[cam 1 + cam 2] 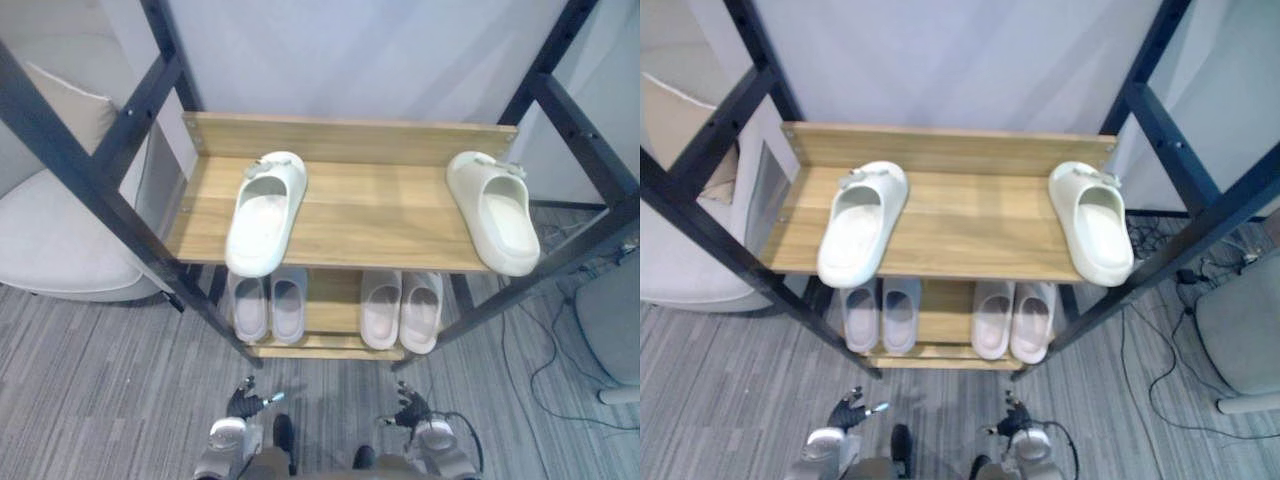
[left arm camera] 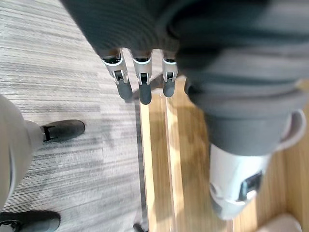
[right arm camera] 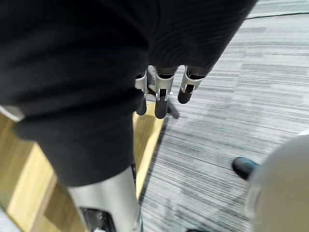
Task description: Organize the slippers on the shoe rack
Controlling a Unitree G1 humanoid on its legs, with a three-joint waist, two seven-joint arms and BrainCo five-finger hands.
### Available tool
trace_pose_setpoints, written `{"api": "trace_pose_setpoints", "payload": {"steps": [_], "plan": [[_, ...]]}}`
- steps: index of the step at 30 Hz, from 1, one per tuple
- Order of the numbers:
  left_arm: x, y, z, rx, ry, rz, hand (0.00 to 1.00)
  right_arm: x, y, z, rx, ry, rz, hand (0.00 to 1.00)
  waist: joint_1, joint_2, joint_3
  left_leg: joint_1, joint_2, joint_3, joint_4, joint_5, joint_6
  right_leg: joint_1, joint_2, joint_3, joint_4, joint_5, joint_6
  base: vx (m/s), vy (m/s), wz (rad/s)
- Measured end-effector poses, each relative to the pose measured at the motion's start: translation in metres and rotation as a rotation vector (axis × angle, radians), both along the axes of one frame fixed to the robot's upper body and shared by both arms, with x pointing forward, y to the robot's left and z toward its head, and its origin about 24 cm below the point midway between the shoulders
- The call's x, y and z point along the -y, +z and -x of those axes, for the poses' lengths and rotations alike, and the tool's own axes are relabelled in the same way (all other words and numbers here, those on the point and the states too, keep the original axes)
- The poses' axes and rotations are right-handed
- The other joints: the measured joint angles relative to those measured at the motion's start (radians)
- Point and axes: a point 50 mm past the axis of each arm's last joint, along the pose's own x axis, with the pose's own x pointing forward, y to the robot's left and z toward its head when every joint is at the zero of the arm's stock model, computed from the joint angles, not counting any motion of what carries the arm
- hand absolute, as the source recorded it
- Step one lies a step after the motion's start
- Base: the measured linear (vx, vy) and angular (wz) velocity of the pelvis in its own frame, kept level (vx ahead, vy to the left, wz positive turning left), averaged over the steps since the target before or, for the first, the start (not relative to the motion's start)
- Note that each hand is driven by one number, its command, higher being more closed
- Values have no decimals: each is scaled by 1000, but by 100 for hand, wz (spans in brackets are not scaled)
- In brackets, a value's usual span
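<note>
Nearest you, the left hand [image 1: 243,404] and the right hand [image 1: 411,408] hang low over the grey carpet [image 1: 100,400] in front of the shoe rack [image 1: 350,140], both with fingers relaxed and holding nothing. On the lower shelf [image 1: 335,300] the left pale pair [image 1: 268,306] and the right pale pair [image 1: 402,310] sit neatly side by side, so that level looks finished. On the top shelf [image 1: 370,210] the left cream slipper [image 1: 265,212] and the right cream slipper [image 1: 492,210] lie well apart, each angled and poking past the front edge, so bringing them together as a straight pair is, I judge, what remains.
</note>
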Motion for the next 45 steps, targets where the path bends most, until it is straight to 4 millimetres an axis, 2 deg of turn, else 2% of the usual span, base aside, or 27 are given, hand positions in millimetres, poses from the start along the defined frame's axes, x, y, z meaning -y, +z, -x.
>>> {"api": "trace_pose_setpoints", "payload": {"steps": [3,7,9,11,13,14,15,17,18,19,23,24,27,28,30,34,39,42,45], "plan": [[16,8,-8,51,-102,17,0,0,-3,5,-21,-3,-2,0,-1,8,-4,2,-3,-3,-1,4,6,11,1,1,-17,13,3,-75,56,1],[46,31,-24,187,-261,66,0,0,-5,11,-37,-13,-7,0,-1,26,-14,11,-9,-14,-7,-2,1,33,2,-1,-40,17,8,-63,47,7],[73,54,-31,307,-376,148,0,1,-5,11,-35,-13,-6,0,-2,37,-22,9,-15,-24,-7,-5,6,35,0,-1,-40,17,8,-21,32,9],[89,70,-32,374,-436,200,0,0,-5,11,-33,-12,-7,0,-1,42,-25,9,-17,-26,-7,-5,6,37,-1,-1,-41,17,8,6,17,5],[112,92,-32,458,-515,293,0,-1,-5,10,-28,-7,-10,0,-1,44,-27,8,-18,-30,-7,-6,8,39,-1,-1,-45,16,8,41,1,7],[125,110,-32,523,-554,359,0,-2,-5,10,-25,-3,-12,0,-1,45,-30,6,-20,-35,-7,-6,7,40,-1,-4,-48,16,9,54,-8,7],[129,116,-32,544,-566,385,0,-2,-5,10,-25,-1,-12,0,-2,45,-32,5,-20,-36,-7,-5,6,40,-1,-5,-49,16,9,70,-15,11],[148,150,-31,672,-619,533,0,-5,-5,10,-24,13,-8,0,-4,49,-52,-5,-24,-51,-6,-3,6,42,-1,-19,-60,17,10,109,-25,15],[150,155,-31,690,-627,550,0,-5,-5,10,-24,13,-8,0,-4,50,-52,-4,-24,-51,-6,-1,9,42,-1,-20,-60,20,6,104,-28,11],[152,170,-35,745,-635,591,0,-6,-5,10,-23,18,-9,0,-3,52,-55,-3,-24,-53,-6,3,14,46,1,-22,-65,24,9,96,-41,5],[150,204,-44,873,-604,698,0,-9,-4,8,-17,38,-8,0,-3,56,-58,12,-25,-58,-2,3,14,81,10,-31,-95,30,6,88,-45,3],[149,207,-45,884,-601,705,0,-9,-5,9,-19,43,-7,0,-3,57,-59,13,-24,-58,-1,3,14,83,10,-31,-96,30,5,45,-49,0],[149,234,-44,981,-594,795,0,-2,-4,9,-18,43,8,0,-1,64,-64,12,-21,-56,-1,3,14,82,10,-28,-97,30,5,6,-14,-1],[149,235,-44,984,-594,798,0,-2,-4,9,-18,41,7,0,-1,64,-64,12,-20,-56,-1,3,14,82,10,-28,-97,30,5,0,0,0],[148,251,-44,1048,-584,825,0,5,-4,11,-22,36,20,0,-2,67,-66,11,-18,-56,-2,3,13,79,11,-27,-92,31,4,-17,-2,0],[144,268,-52,1133,-563,818,0,7,-5,12,-26,35,25,0,-2,66,-70,8,-16,-58,-7,3,13,72,12,-21,-88,32,2,-58,11,-2],[130,296,-77,1279,-518,744,0,6,-7,19,-45,34,15,0,-3,65,-77,2,-16,-67,-7,5,14,67,12,-26,-89,37,0,-36,19,4],[121,300,-99,1303,-460,675,0,6,-7,18,-44,37,13,0,-7,64,-78,-2,-17,-70,-7,10,16,65,12,-29,-91,42,2,-10,7,2],[112,301,-111,1311,-416,631,0,6,-6,18,-44,37,12,0,-10,64,-78,-5,-17,-71,-7,11,16,61,13,-29,-91,43,2,0,0,0]]}}
